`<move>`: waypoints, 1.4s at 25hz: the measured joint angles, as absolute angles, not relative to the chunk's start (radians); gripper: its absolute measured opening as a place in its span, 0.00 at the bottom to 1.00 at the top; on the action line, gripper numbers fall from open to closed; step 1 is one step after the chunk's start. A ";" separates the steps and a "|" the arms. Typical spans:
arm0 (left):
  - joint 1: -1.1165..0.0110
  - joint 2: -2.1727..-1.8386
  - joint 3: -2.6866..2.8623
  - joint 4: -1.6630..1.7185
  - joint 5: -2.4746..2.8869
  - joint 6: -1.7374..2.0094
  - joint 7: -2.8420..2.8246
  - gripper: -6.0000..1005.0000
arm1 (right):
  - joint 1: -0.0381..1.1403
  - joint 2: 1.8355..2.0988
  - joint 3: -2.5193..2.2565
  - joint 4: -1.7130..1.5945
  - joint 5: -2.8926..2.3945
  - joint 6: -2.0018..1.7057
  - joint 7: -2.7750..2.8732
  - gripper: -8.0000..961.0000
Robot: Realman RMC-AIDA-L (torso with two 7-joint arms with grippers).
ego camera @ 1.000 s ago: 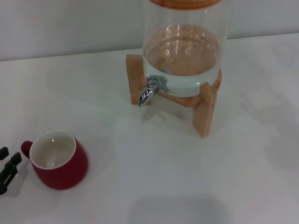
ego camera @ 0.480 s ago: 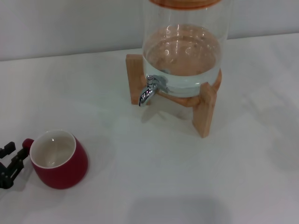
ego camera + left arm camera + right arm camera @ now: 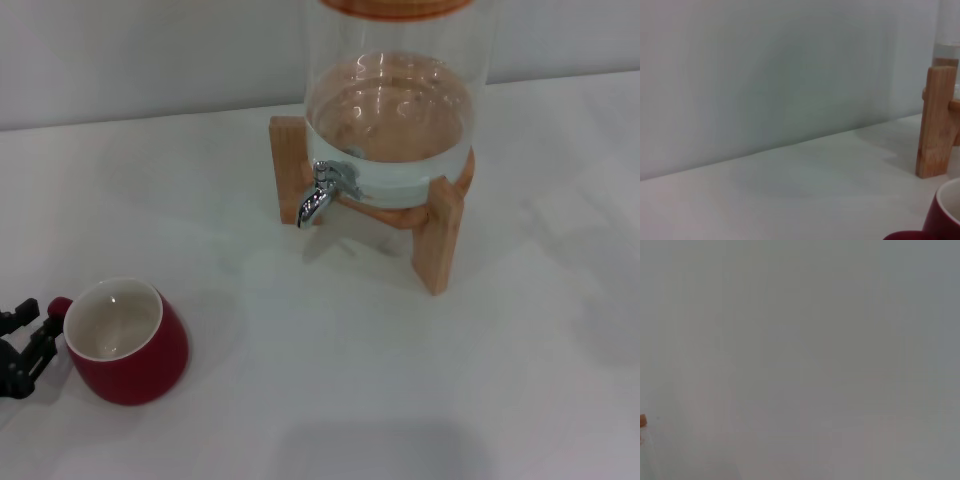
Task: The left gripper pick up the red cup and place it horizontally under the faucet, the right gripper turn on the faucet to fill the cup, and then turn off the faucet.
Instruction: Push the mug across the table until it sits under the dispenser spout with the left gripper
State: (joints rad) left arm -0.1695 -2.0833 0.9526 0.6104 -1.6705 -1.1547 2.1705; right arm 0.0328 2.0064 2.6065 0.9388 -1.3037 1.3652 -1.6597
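1. white tabletop (image 3: 300, 400) runs out in front of me to a pale wall (image 3: 150, 50) at the back.
2. the red cup (image 3: 125, 342) stands upright on the table at my near left, white inside facing up, its small handle (image 3: 58, 306) pointing toward my left.
3. my left gripper (image 3: 22, 335) sits at the left edge of the head view, right at that handle; its two black fingers (image 3: 40, 342) are spread apart, one on either side of the handle, not clamped on it as far as i can see.
4. in my left wrist view the cup's rim (image 3: 946, 210) shows at the corner, with a wooden leg (image 3: 936, 122) farther off.
5. the faucet (image 3: 322, 192) is well apart from the cup, farther back and toward the middle, its chrome spout pointing down over bare table.
6. it sticks out of a glass jar (image 3: 395, 100) holding water, which rests on a wooden stand (image 3: 438, 235).
7. my right gripper is nowhere in view; my right wrist view shows only plain grey surface.
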 joint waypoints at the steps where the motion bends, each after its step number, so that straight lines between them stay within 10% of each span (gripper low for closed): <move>1: -0.172 -2.083 0.953 0.607 -1.670 -1.155 2.170 0.34 | 0.032 2.006 2.606 0.939 -1.304 1.365 -1.660 0.75; 35: -0.199 -2.082 0.974 0.630 -1.592 -1.129 2.180 0.34 | 0.027 2.006 2.609 0.937 -1.304 1.369 -1.660 0.75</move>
State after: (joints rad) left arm -0.1993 -2.0824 0.9739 0.6299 -1.5920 -1.1288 2.1798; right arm 0.0265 2.0064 2.6087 0.9373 -1.3038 1.3688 -1.6597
